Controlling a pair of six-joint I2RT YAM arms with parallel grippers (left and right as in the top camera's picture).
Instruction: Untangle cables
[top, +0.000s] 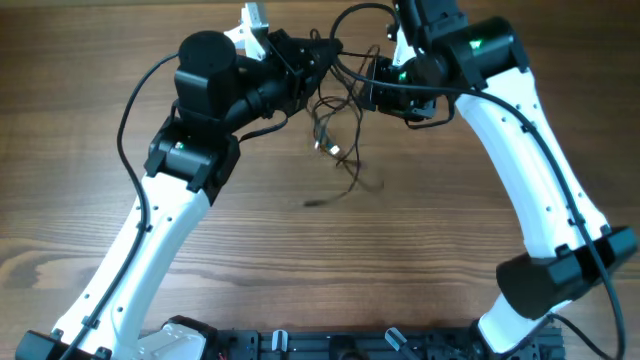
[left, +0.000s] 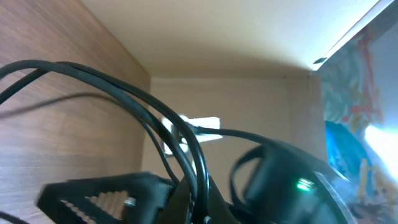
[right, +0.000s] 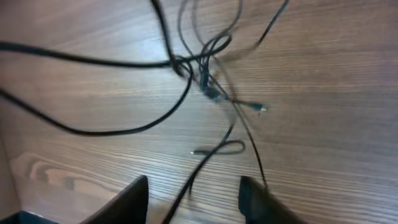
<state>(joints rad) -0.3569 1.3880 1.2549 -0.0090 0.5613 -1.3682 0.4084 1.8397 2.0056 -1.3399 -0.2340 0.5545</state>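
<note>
Several thin black cables (top: 328, 125) hang in a tangled bunch between the two arms near the table's far edge. Loose ends trail down toward the wood. My left gripper (top: 322, 52) is shut on the cables, which pass between its jaws in the left wrist view (left: 202, 205) and arc up and left (left: 186, 143). My right gripper (top: 368, 88) is just right of the bunch. In the right wrist view its fingers (right: 193, 199) are wide apart and open. One strand runs between them, and the knot (right: 205, 81) with small plugs lies ahead.
The wooden table (top: 300, 250) spreads below both arms. Thicker black arm cables (top: 130, 110) loop over the left arm and above the right wrist (top: 360, 15). The right arm with its green light (left: 305, 185) is close to the left gripper. A wall stands behind the table (left: 236, 99).
</note>
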